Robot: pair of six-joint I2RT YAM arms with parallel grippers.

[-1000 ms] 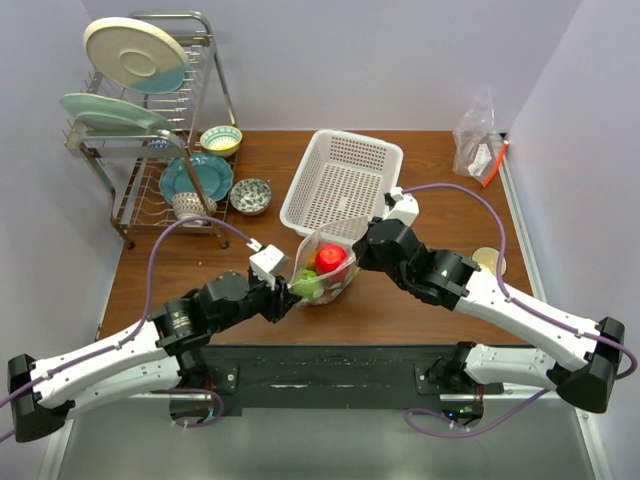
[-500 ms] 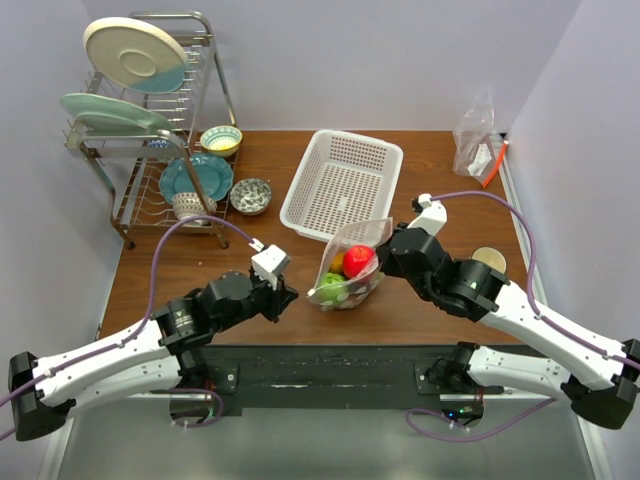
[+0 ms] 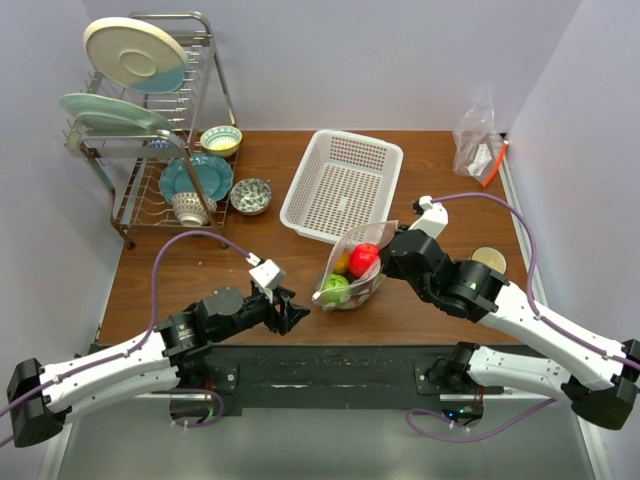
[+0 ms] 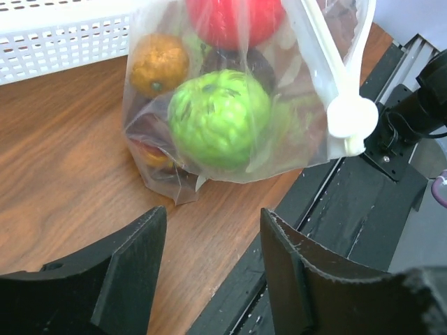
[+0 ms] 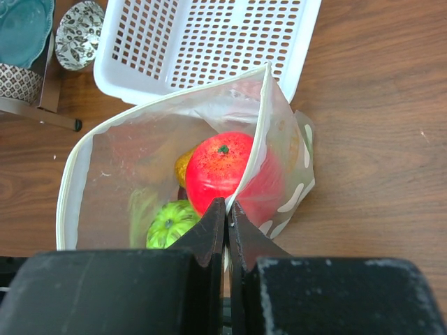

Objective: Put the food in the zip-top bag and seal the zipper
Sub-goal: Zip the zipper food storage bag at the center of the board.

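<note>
The clear zip-top bag [image 3: 355, 272] stands on the table in front of the white basket, its mouth open. Inside are a red apple [image 5: 223, 171], a green ball [image 4: 220, 115], a small orange [image 4: 159, 64] and dark pieces. My right gripper [image 5: 227, 209] is shut on the pale zipper [image 5: 260, 125] edge at the bag's right side and holds it up. The zipper slider [image 4: 351, 118] hangs at the strip's near end. My left gripper [image 4: 213, 237] is open and empty, low over the table's front edge, a short way from the bag's left side.
The white basket [image 3: 343, 185] lies just behind the bag. A dish rack [image 3: 150, 130] with plates and bowls fills the back left. Another clear bag with a red-orange strip [image 3: 478, 140] sits at the back right. A tan round thing [image 3: 490, 260] lies beside the right arm.
My right gripper has carried the bag to the right. My left gripper has opened wider, nearly in place.
</note>
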